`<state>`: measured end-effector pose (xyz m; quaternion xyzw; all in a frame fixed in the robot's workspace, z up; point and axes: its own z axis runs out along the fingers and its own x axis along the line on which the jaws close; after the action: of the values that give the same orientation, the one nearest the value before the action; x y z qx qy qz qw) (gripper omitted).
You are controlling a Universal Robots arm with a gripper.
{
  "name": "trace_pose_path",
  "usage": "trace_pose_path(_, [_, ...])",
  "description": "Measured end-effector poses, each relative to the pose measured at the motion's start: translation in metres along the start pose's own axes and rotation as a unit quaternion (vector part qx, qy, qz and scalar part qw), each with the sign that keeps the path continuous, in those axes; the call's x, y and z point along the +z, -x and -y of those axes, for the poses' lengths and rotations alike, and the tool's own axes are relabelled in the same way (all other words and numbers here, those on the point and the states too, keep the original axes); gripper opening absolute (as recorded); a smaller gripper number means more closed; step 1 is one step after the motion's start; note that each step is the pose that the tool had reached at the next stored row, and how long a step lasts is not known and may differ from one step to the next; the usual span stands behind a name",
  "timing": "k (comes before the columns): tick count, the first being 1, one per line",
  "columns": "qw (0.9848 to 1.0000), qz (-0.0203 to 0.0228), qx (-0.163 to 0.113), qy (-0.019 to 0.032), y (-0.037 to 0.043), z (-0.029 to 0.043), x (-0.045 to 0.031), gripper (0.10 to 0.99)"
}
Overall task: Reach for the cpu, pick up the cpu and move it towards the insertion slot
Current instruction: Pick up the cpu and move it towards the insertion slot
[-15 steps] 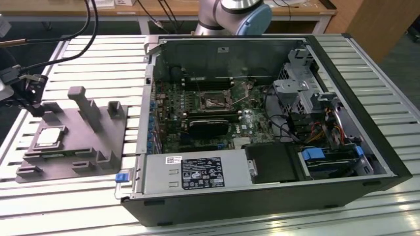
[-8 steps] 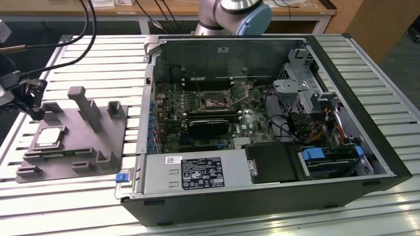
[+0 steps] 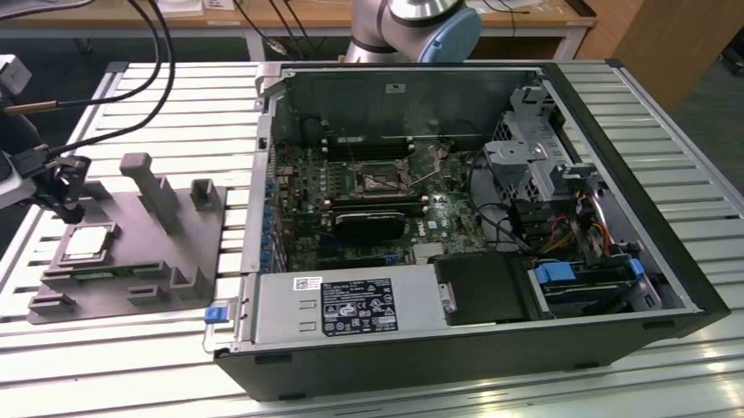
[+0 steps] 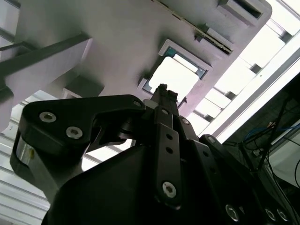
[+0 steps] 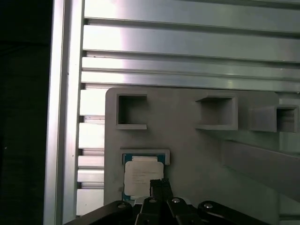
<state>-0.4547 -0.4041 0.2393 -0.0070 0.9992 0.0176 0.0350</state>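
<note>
Gripper (image 3: 70, 212), its tips together and holding nothing, hangs poised just above the cpu (image 3: 89, 242), which lies flat in a tray (image 3: 139, 254) recess that locates it for pickup, well apart from the slot (image 3: 381, 181).

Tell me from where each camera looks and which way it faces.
Exterior view: off the arm, above, looking down on the open computer case and, at the exterior view's left, the grey tray; arm and gripper show.
First wrist view: on the wrist, facing the tray past the gripper's tip.
Second wrist view: on the wrist, facing the tray along the gripper's links.
Both wrist views share the cpu.
</note>
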Motion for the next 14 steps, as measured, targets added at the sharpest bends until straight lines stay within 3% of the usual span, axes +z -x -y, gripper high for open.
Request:
trace_pose_path(9, [1.0000,-0.0062,0.000,0.0000,-0.0035,0.0006,0.0158,0.106])
trace_pose_path(14, [1.0000,-0.0068,0.000,0.0001,-0.0088,0.0007,0.0224,0.106])
